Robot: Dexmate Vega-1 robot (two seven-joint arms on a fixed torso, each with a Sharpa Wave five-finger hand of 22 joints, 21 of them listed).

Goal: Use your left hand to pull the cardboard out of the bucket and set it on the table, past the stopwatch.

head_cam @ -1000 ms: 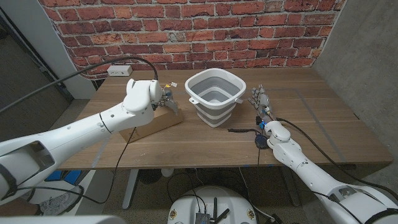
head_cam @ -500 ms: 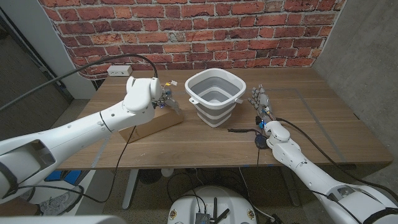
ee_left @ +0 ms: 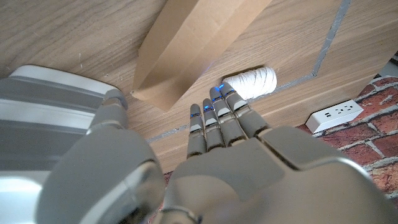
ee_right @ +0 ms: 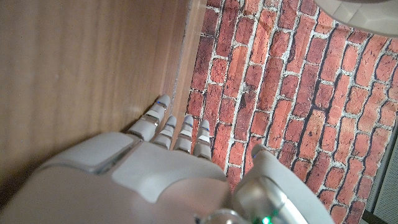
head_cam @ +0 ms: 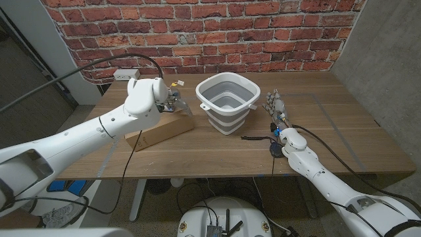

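Note:
The brown cardboard (head_cam: 160, 130) lies flat on the table (head_cam: 197, 155), left of the white and grey bucket (head_cam: 227, 122). My left hand (head_cam: 172, 100) hovers over the cardboard's far end with its fingers straight and holds nothing. From the left wrist, the cardboard (ee_left: 186, 43) lies beyond the fingertips (ee_left: 227, 102) of my left hand (ee_left: 249, 155). The dark stopwatch (head_cam: 273, 148) with its black cord lies right of the bucket, beside my right wrist. My right hand (head_cam: 276, 108) stands on its edge on the table, fingers straight and holding nothing. My right hand (ee_right: 168, 149) points toward the brick wall.
A white power strip (head_cam: 126, 74) sits at the table's back left corner, also seen from the left wrist as the strip (ee_left: 336, 112). A small white roll (ee_left: 252, 81) lies near the cardboard's far end. A brick wall (head_cam: 217, 26) stands behind the table.
My left hand has lifted and drawn back a little from the cardboard, which stays on the table. The right hand, bucket and stopwatch have not moved.

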